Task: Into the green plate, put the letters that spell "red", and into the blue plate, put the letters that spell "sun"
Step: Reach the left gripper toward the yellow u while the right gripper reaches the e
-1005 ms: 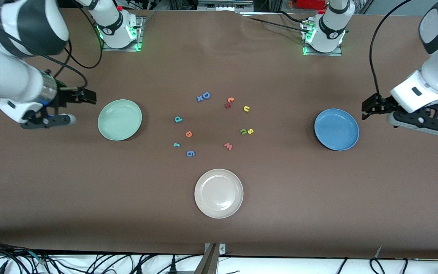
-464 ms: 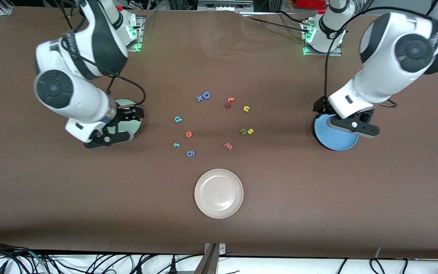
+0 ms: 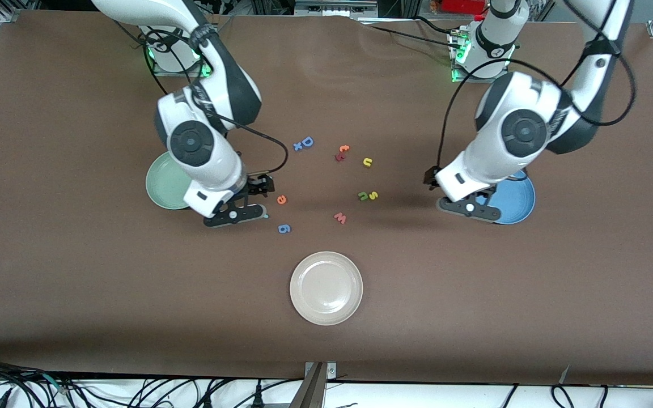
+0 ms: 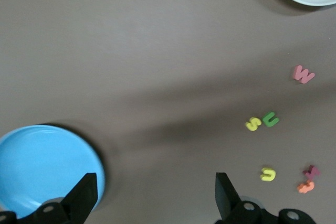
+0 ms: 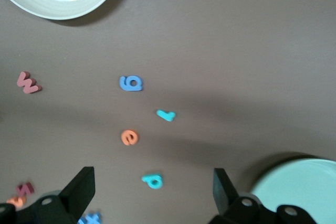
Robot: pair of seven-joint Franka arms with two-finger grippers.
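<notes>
You see a mint-green plate, a blue plate and a cream plate. The table is plain brown. Your "e" is orange, your "s" yellow.

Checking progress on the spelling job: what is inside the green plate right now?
Nothing shows in the green plate; its visible part is bare. The right arm covers part of it in the front view, and the wrist view crops it.

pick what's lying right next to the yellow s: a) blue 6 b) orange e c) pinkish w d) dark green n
d, the dark green n sits right beside the yellow s, also seen as a pair in the left wrist view, while the other letters lie apart from them.
</notes>
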